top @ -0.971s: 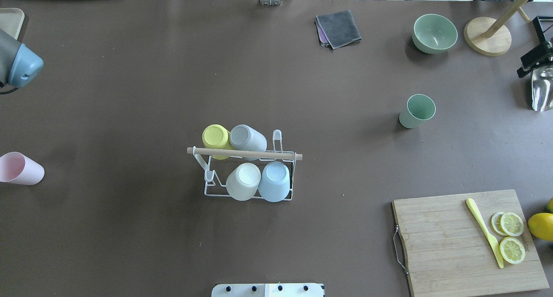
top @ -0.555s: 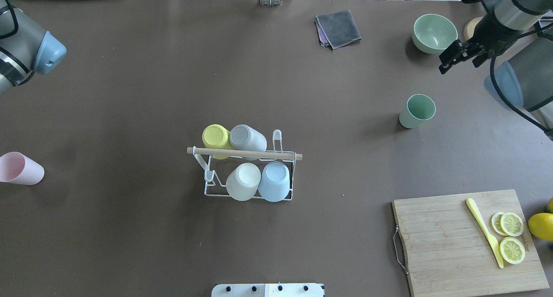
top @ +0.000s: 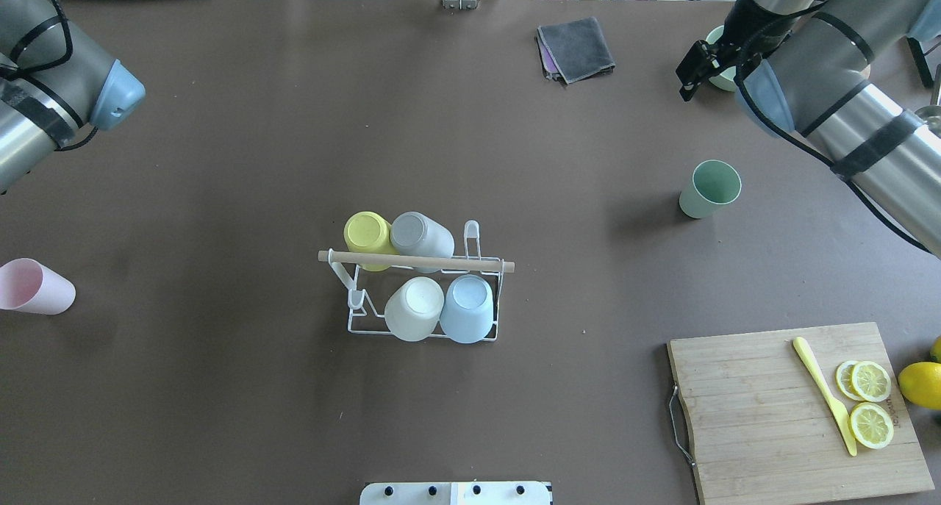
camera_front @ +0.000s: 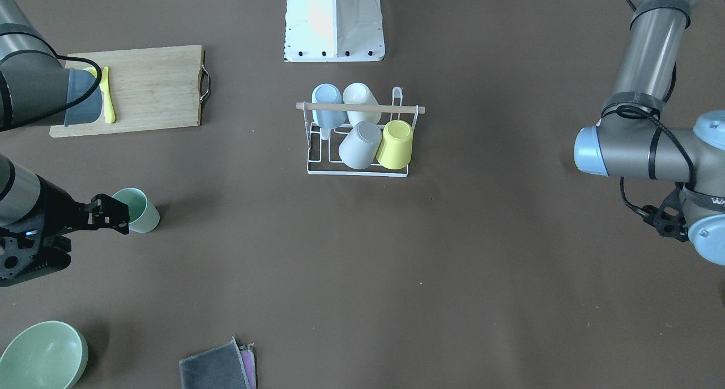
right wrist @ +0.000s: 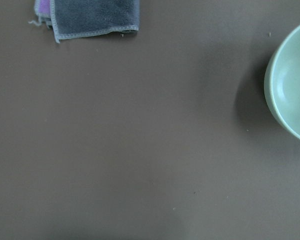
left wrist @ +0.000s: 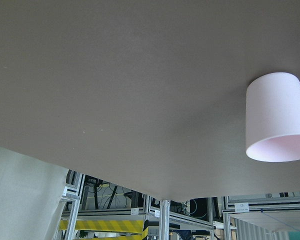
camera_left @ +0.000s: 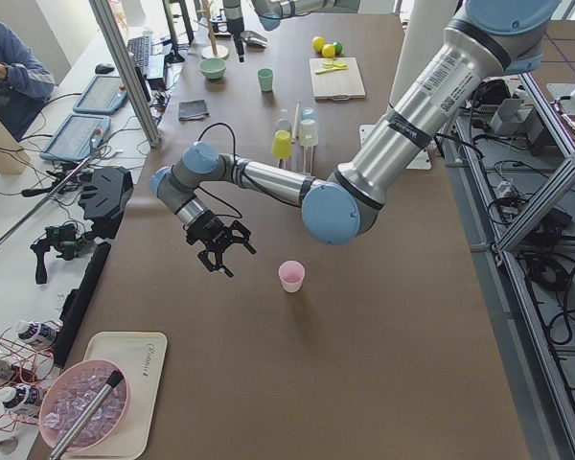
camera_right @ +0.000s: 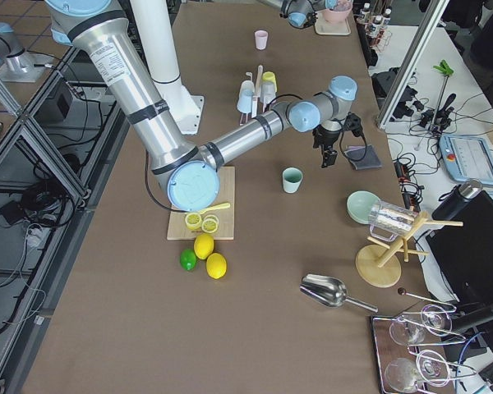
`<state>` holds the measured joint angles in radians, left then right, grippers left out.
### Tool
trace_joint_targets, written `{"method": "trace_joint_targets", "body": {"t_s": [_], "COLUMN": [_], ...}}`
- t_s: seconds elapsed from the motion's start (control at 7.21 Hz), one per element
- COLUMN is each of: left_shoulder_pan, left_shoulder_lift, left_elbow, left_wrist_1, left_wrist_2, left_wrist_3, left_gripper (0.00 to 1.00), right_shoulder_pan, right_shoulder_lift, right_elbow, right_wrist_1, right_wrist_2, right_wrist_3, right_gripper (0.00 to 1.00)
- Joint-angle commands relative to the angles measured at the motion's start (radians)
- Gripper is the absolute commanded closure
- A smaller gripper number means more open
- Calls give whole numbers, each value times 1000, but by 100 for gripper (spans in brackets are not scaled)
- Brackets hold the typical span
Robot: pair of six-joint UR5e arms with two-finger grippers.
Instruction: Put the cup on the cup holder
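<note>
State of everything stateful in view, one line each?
White wire cup holder: upright, four cups inverted on it.
Mint green cup: upright, empty.
Pink cup: upright, empty.
Pale green bowl: upright, empty.
Grey cloth: folded.
Right gripper: open, empty.
Left gripper: open, empty.

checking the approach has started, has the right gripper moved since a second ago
Yes: the right gripper has moved left in the overhead view, from the right edge across the green bowl.

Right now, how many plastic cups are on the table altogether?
6. Four hang upside down on the cup holder: yellow cup, grey cup, white cup, light blue cup. A green cup stands toward the robot's right, a pink cup toward its left. None look hidden.
</note>
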<state>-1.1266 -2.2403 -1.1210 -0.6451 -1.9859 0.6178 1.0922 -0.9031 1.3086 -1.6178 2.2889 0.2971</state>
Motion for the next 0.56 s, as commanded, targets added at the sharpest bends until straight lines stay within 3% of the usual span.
{"method": "trace_joint_targets", "body": {"t_s": [0.0,0.42], "left_shoulder_pan": [11,112], "left_shoulder_lift": [-2,8], "left_elbow": [16,53], "left_wrist_1": [-4,-8], "left_wrist_2": [-92,-80], "left_wrist_3": [22,25], "left_gripper": [3,3], "right_shoulder_pan": [-9,-40], "right_shoulder_lift": [186,350], "right_elbow": [-333,-562], "right_wrist_1": [-33,-186], "right_wrist_2": [-8,-78], "right_wrist_3": [-104,-306], "right_gripper": [0,0]}}
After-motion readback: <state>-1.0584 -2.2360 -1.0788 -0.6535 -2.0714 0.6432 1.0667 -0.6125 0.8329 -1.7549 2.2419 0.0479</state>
